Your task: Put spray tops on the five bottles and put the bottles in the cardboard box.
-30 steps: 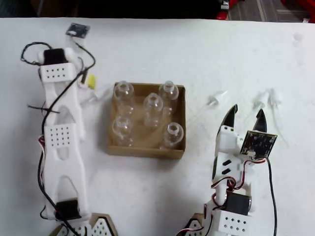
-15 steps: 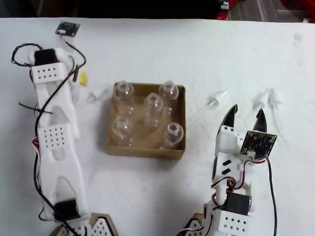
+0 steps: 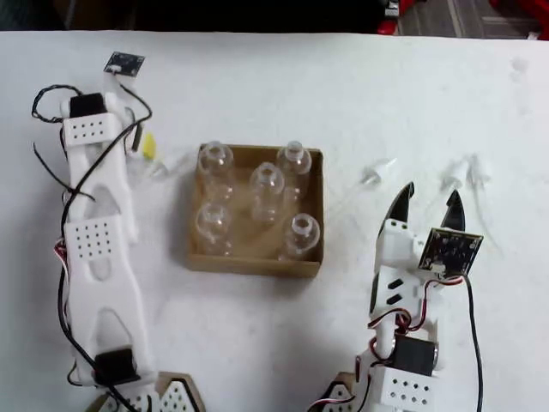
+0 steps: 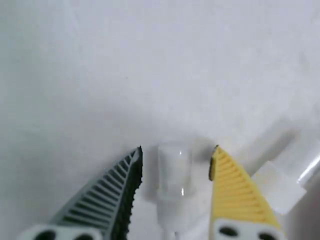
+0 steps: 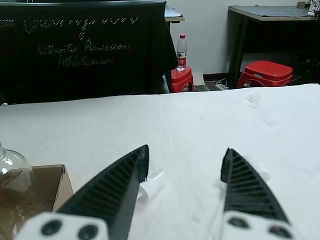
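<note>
My left gripper (image 4: 176, 154) stands open around a spray top (image 4: 174, 172) lying on the table (image 4: 150, 60), with a sliver of gap at each finger. Its stem is cut off at the frame edge. My right gripper (image 5: 185, 155) gapes wide, holding nothing. A second spray top (image 5: 151, 183) is partly hidden behind one of its fingers. The five bottles (image 3: 267, 184) stand uncapped in the cardboard box (image 3: 256, 262).

The arms (image 3: 99, 249) are cased in white and threaded with black cables (image 3: 470, 326); the left gripper (image 4: 177, 151) is toothed grey and yellow, the right gripper (image 5: 185, 159) black
</note>
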Controlling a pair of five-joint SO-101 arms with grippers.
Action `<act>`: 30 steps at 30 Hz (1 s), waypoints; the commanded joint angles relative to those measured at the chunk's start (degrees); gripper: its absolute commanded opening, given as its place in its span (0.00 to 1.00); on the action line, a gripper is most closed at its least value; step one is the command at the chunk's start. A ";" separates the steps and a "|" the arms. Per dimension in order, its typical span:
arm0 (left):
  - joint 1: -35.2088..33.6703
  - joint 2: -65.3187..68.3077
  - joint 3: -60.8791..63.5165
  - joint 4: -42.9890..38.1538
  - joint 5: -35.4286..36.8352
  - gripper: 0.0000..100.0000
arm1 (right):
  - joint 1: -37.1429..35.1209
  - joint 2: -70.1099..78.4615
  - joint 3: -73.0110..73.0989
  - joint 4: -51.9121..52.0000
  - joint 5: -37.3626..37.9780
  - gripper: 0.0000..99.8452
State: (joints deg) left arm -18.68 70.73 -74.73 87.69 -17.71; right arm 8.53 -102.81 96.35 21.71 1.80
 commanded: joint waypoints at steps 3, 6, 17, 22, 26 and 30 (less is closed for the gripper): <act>-0.92 -4.00 0.00 -1.23 -0.62 0.10 | -0.66 -0.31 0.44 -1.01 0.26 0.21; -0.92 -4.18 -0.53 -1.23 -0.26 0.09 | -0.57 -0.31 0.44 -1.01 0.26 0.21; 3.30 -10.42 -19.52 14.95 -0.18 0.09 | -0.48 -0.31 0.44 -1.27 0.26 0.21; 5.32 -15.96 -20.92 14.95 -0.09 0.09 | -0.40 -0.31 0.44 -1.27 0.26 0.21; 6.46 -21.85 -20.92 14.95 -0.09 0.09 | -0.40 -0.31 0.44 -1.27 0.26 0.21; 7.78 -29.41 -20.92 15.03 -0.09 0.03 | -0.40 -0.31 0.44 -1.27 0.26 0.21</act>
State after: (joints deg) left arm -12.97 51.47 -92.84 102.29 -17.71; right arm 8.53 -102.81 96.35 21.71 1.80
